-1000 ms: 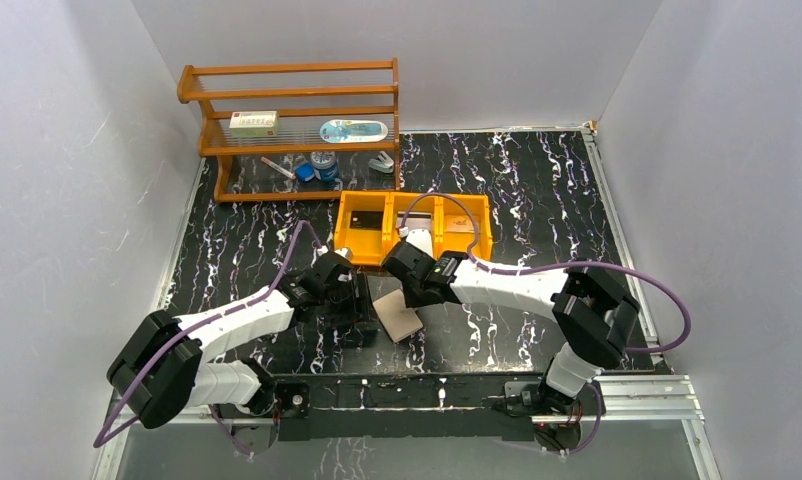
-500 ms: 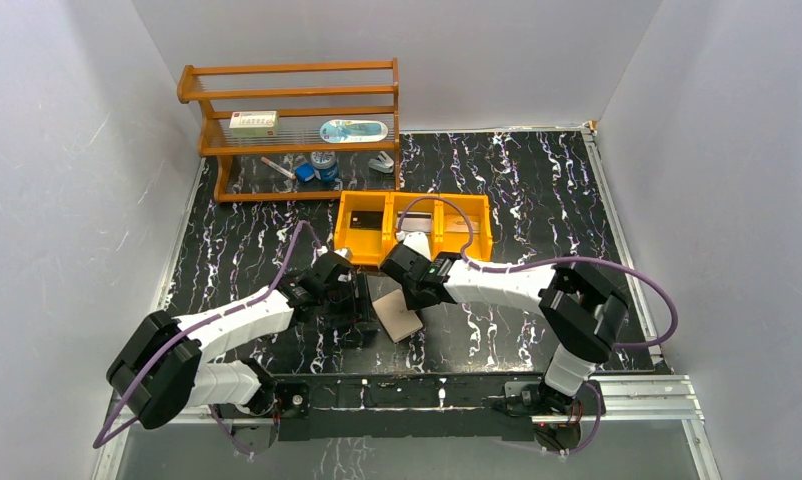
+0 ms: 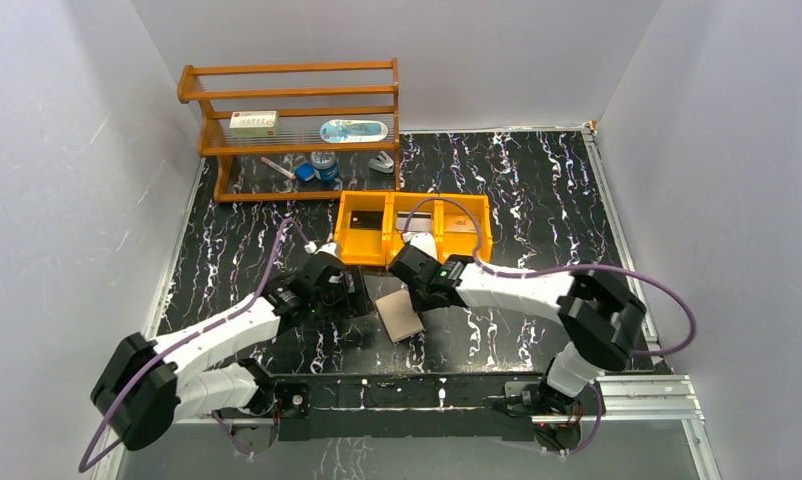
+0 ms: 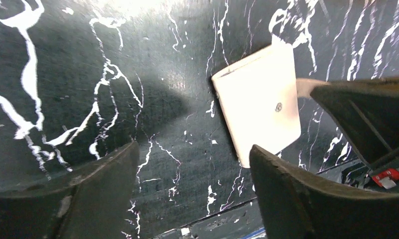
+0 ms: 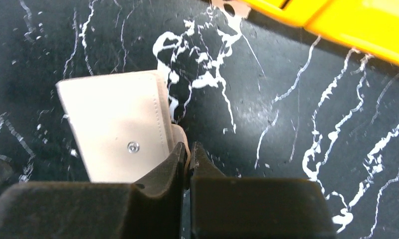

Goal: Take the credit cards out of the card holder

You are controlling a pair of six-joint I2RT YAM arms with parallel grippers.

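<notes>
Right wrist view: the right gripper (image 5: 187, 152) has its fingers pinched almost together on the closure tab (image 5: 179, 135) of the card holder (image 5: 115, 124). The holder's folded tan-beige cover hides its inside. It has a small snap and lies centre-left on the black marbled table (image 5: 287, 99). The left gripper (image 4: 192, 154) stands wide apart, holding nothing.

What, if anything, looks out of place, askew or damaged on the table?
Nothing looks spilled or damaged. Only the card holder lies askew, folded shut and turned at an angle to the near edge of the table. The right gripper pinches its small tab at one side.
</notes>
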